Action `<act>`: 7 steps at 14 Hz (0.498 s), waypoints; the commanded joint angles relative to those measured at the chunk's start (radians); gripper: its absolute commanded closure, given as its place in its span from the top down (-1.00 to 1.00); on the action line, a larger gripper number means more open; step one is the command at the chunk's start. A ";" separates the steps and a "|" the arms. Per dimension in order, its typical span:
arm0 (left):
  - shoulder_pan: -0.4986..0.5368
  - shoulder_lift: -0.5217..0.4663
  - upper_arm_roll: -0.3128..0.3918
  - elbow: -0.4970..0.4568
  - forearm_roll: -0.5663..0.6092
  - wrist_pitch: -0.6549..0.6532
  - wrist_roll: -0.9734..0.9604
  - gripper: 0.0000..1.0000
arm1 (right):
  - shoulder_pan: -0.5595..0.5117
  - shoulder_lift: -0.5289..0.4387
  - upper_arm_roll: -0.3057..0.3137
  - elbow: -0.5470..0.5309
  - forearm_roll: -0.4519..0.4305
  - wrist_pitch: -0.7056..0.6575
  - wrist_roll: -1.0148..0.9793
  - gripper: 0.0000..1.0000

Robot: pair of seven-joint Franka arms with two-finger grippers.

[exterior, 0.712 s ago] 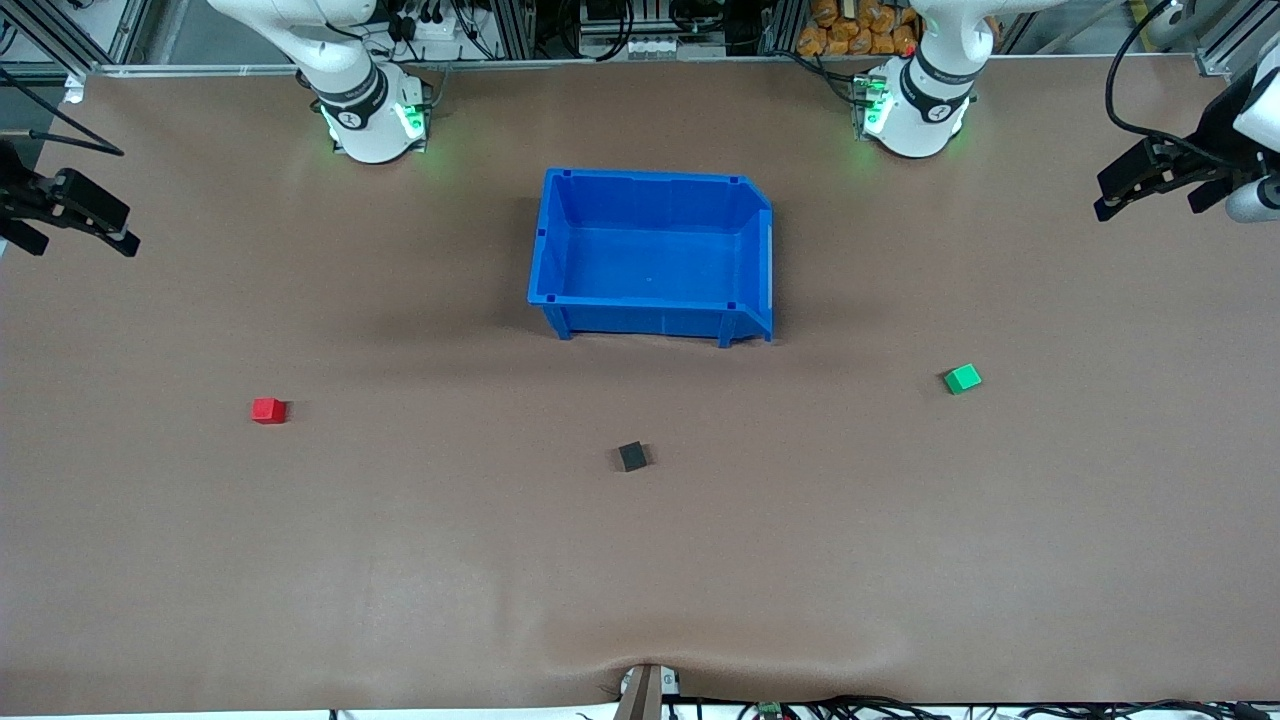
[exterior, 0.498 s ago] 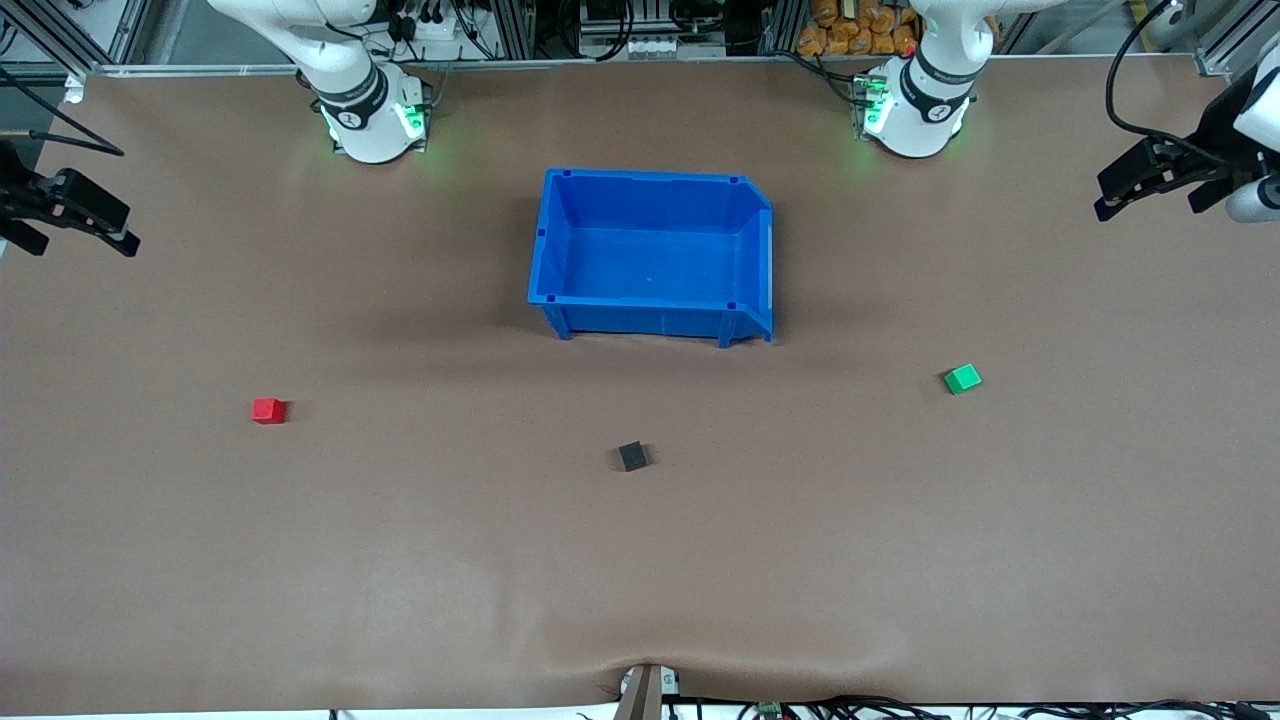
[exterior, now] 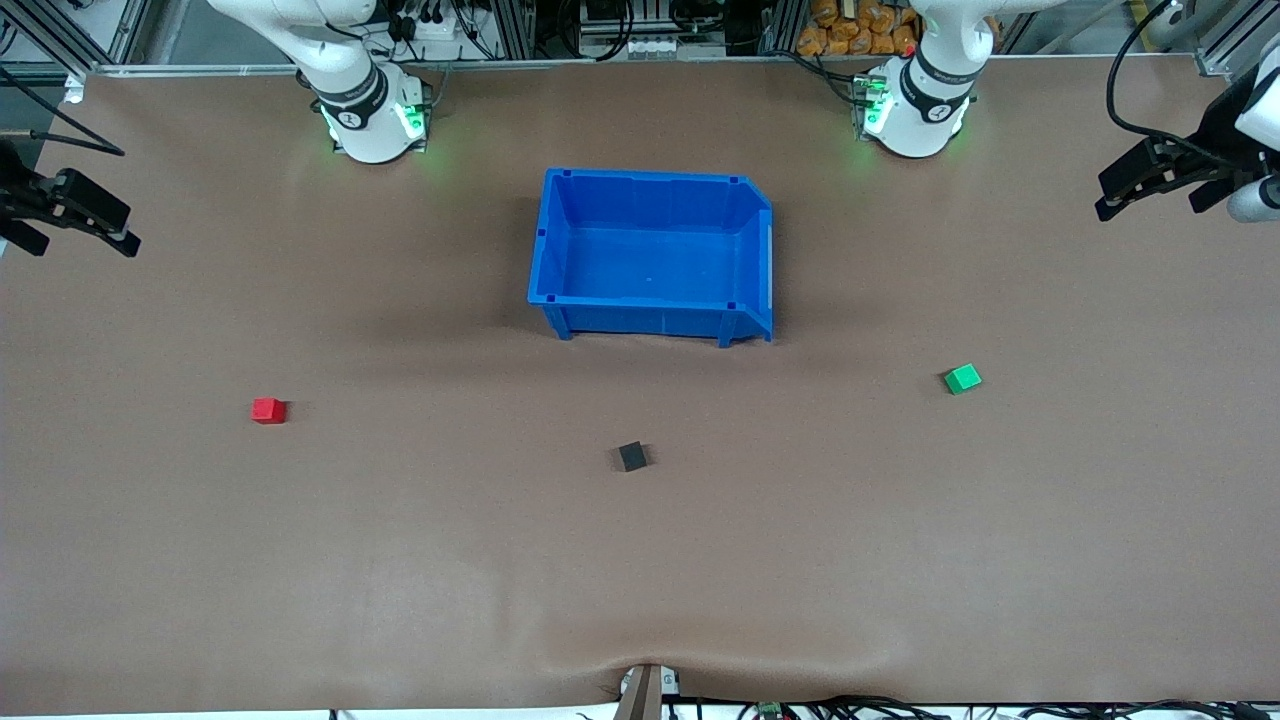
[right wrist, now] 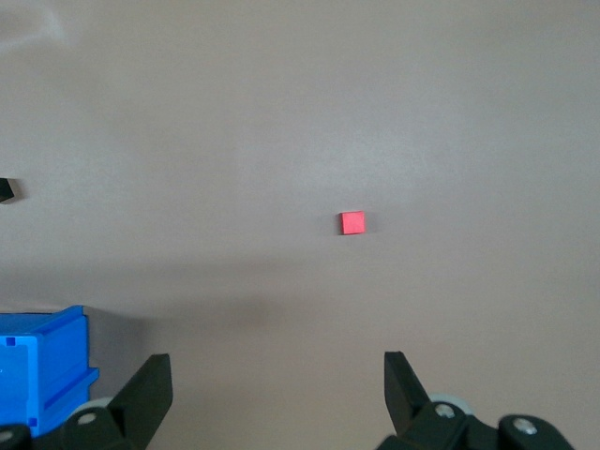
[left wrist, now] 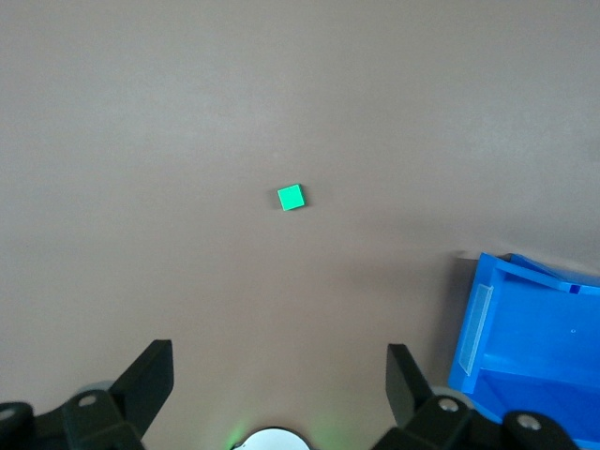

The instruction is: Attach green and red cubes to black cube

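The black cube (exterior: 631, 456) lies on the brown table, nearer the front camera than the blue bin. The red cube (exterior: 268, 410) (right wrist: 352, 222) sits toward the right arm's end and the green cube (exterior: 962, 378) (left wrist: 292, 197) toward the left arm's end. All three stand apart. My right gripper (exterior: 80, 245) (right wrist: 277, 370) hangs open high over the table's edge at its own end, with nothing between its fingers. My left gripper (exterior: 1150, 208) (left wrist: 279, 366) hangs open and empty over its own end of the table. A corner of the black cube (right wrist: 5, 190) shows in the right wrist view.
An empty blue bin (exterior: 650, 255) (left wrist: 525, 337) (right wrist: 42, 361) stands mid-table between the two arm bases. The brown mat lies smooth and flat up to the table's front edge. Cables and racks line the edge where the bases stand.
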 commanded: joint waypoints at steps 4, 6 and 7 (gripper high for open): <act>0.009 0.001 0.004 0.022 -0.015 -0.010 0.017 1.00 | -0.013 -0.014 0.020 -0.016 -0.004 0.078 0.001 1.00; 0.008 0.001 0.003 0.021 -0.015 -0.010 0.017 1.00 | -0.011 0.015 0.024 -0.013 0.001 0.080 0.002 1.00; 0.006 0.001 0.003 0.021 -0.015 -0.010 0.017 1.00 | -0.004 0.057 0.024 -0.009 -0.008 0.082 0.002 1.00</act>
